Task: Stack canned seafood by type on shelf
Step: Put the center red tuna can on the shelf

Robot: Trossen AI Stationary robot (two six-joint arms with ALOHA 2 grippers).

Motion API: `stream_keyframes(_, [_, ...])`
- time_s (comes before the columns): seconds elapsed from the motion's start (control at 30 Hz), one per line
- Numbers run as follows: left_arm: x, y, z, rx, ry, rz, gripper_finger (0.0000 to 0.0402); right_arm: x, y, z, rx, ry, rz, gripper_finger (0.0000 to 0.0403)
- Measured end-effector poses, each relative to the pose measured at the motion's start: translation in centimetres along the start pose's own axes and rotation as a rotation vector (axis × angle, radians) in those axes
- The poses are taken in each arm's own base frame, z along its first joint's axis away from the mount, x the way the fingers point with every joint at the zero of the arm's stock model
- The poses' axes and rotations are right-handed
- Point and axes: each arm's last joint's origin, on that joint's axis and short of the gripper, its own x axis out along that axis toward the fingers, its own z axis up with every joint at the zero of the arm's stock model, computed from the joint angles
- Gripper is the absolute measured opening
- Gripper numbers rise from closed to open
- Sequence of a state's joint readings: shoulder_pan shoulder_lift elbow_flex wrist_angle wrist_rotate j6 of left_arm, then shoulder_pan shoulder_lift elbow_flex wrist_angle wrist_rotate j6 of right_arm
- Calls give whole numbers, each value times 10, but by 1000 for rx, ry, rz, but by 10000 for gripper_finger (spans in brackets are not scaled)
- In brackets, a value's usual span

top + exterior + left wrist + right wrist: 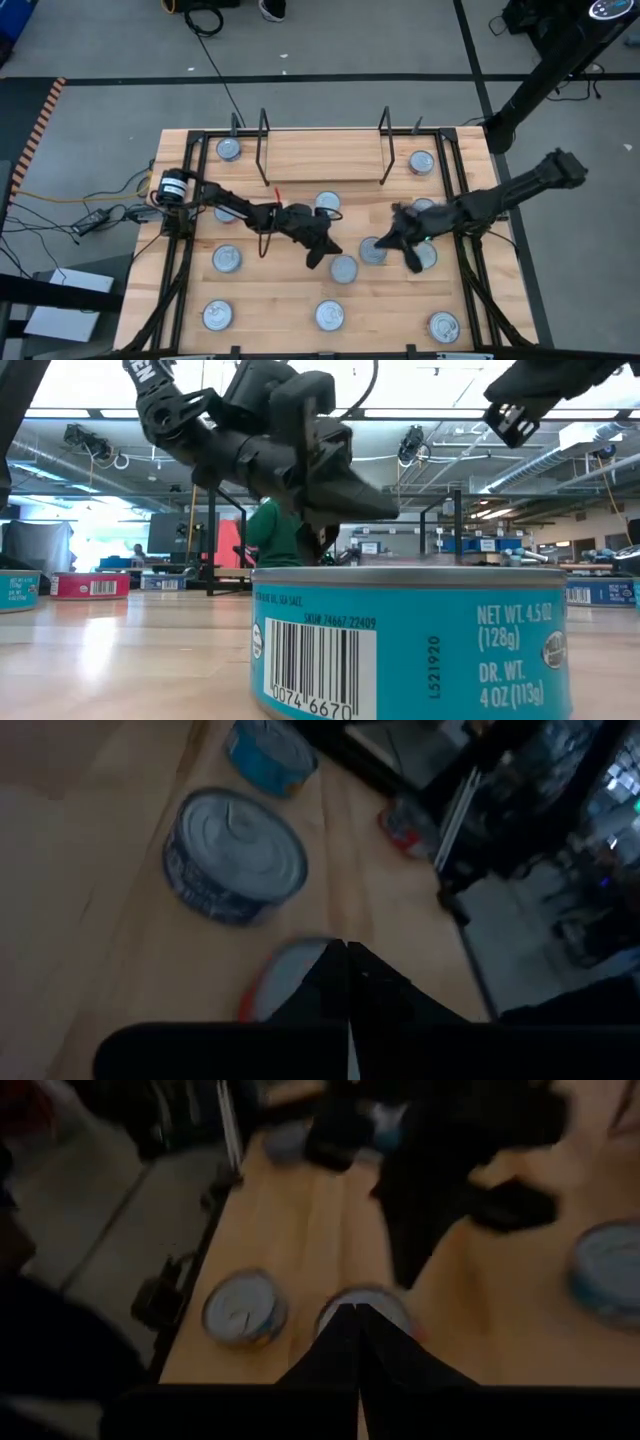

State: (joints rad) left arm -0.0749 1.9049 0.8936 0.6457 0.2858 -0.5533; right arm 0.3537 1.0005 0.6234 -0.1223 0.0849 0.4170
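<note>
Small flat tins with silver lids lie scattered on the table, among them one (344, 269) and another (373, 250) at mid-table. The shelf (320, 158), a light board between black wire uprights, stands at the far middle with nothing on it. My left gripper (318, 256) is shut and slants down beside a red-labelled tin (285, 982). My right gripper (392, 243) is shut too and hangs high above the table (525, 415), its tips pointing over a tin (368, 1302). My left gripper's shut fingertips (335, 970) stand over the edge of the red-labelled tin, which rests flat on the table. The fingers are clear above the tin and do not touch it.
More tins lie around: a blue-labelled one (410, 645) at the near edge, one (229, 150) left of the shelf, one (422, 162) right of it, and others (227, 259) (443, 327) along the sides. Black frame rails (178, 260) run along the table's left and right.
</note>
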Motion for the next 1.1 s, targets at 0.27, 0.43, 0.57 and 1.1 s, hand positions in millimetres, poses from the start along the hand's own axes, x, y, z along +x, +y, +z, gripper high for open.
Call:
stream_keyframes(0.27, [-14, 12, -28, 69, -26, 51, 0, 72, 35, -5, -29, 218, -49, 3])
stream_keyframes(0.43, [-25, 23, -45, 92, -35, 141, 0, 108, 46, -15, -28, 328, -93, 3])
stream_keyframes(0.57, [-24, 22, -44, 159, -38, 140, 0, 126, 54, -25, -58, 423, -119, 3])
stream_keyframes(1.1, [-20, 19, -39, 216, -36, 129, 0, 167, 45, -52, -17, 513, -188, 3])
